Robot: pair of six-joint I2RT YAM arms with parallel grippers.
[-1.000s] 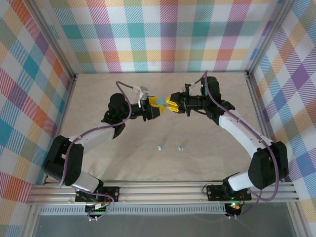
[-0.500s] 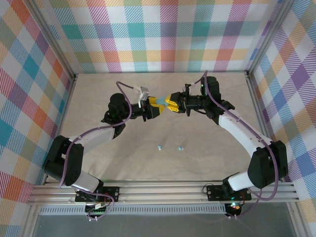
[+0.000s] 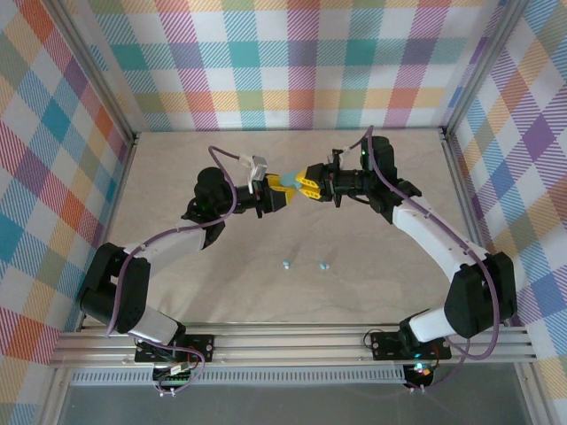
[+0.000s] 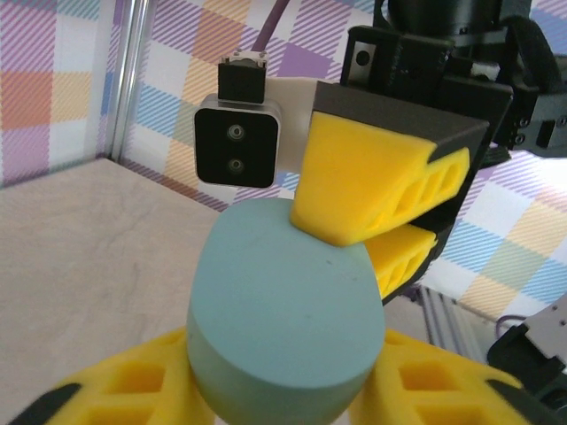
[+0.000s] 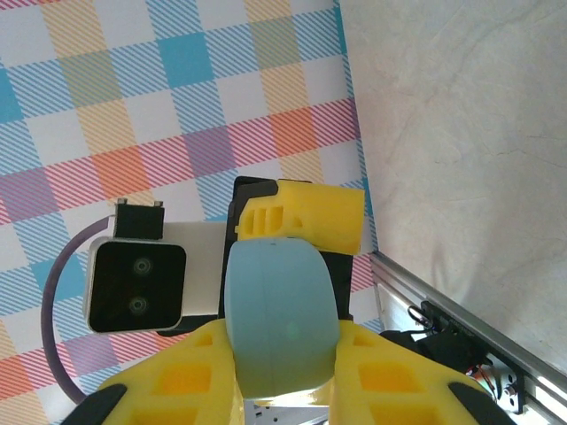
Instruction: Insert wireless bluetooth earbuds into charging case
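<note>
A teal oval charging case (image 3: pixel 298 186) hangs in the air over the middle of the table, held from both sides. My left gripper (image 3: pixel 288 188) is shut on its near end, yellow fingers (image 4: pixel 115 390) pressed on either flank of the case (image 4: pixel 283 310). My right gripper (image 3: pixel 309 185) is shut on the opposite end, clamping the case (image 5: pixel 282 319) between its fingers (image 5: pixel 177 381). The case's lid looks closed. Two tiny pale blue earbuds (image 3: pixel 286 264) (image 3: pixel 324 265) lie side by side on the table, nearer the arm bases.
The beige table (image 3: pixel 177 168) is walled by plaid panels, with aluminium rails (image 3: pixel 292 345) along the near edge and sides. Each arm's wrist camera faces the other at close range (image 4: pixel 237 146) (image 5: pixel 137 285).
The left gripper's fingers have drawn in against the case. Both arms stay almost in place above the table centre. The earbuds have not moved.
</note>
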